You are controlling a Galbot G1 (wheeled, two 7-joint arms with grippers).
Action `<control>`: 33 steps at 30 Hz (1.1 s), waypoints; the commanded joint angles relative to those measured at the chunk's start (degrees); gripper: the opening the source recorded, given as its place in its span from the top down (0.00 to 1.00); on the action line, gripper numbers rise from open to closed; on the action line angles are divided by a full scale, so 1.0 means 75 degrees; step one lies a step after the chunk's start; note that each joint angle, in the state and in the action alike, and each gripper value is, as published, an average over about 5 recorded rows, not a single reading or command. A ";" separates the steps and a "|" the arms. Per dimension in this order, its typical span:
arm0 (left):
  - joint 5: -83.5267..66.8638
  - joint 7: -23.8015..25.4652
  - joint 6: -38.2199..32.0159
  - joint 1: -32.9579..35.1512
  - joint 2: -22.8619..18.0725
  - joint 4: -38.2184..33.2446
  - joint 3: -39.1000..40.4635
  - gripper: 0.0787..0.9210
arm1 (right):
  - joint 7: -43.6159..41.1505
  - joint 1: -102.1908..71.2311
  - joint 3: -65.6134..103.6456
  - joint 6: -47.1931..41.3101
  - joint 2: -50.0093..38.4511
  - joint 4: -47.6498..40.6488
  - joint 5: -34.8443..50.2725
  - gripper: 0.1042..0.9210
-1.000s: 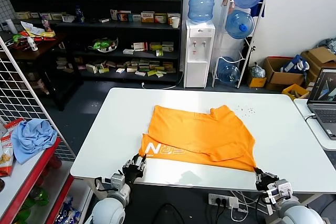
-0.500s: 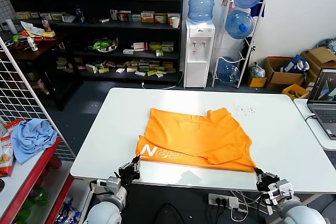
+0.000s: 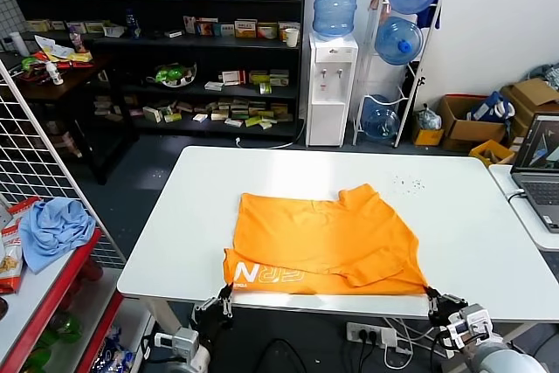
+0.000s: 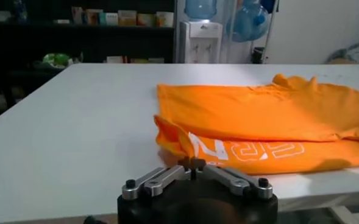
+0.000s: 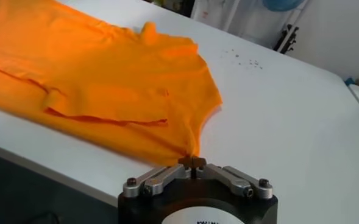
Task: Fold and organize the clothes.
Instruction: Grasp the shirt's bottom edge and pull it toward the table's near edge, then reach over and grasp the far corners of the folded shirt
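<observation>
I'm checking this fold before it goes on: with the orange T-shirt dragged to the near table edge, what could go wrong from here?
1. The orange T-shirt lies with its folded hem right at the white table's near edge; further pulling could slide it off.
2. The left gripper and right gripper each pinch only a hem corner; soft fabric may slip out, leaving the fold skewed.
3. The upper layer looks wrinkled near the sleeve, so creases could get folded in.

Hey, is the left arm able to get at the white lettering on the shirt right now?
Probably yes: the left gripper is at the table's near edge, jaws closed, beside the lettering, with nothing between them.
</observation>
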 commanded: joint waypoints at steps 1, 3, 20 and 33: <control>0.0196 0.0029 0.0029 0.0318 0.0107 -0.0524 -0.0083 0.91 | 0.0310 -0.0241 0.0159 -0.0668 -0.0126 0.0493 0.0275 0.86; 0.0247 0.0075 0.0028 0.0207 0.0193 -0.0584 -0.0125 0.84 | 0.0369 -0.0225 0.0266 -0.0802 -0.0184 0.0607 0.0459 0.80; 0.0043 0.0277 0.0053 -0.2029 0.0524 0.0330 -0.0040 0.26 | 0.0169 0.1862 0.0091 -0.0171 -0.0602 -0.0128 0.1957 0.20; -0.1016 0.0336 0.0556 -0.5281 -0.0469 0.3596 0.1020 0.12 | -0.1168 0.5384 -0.1353 0.0010 0.0132 -0.3470 0.1976 0.12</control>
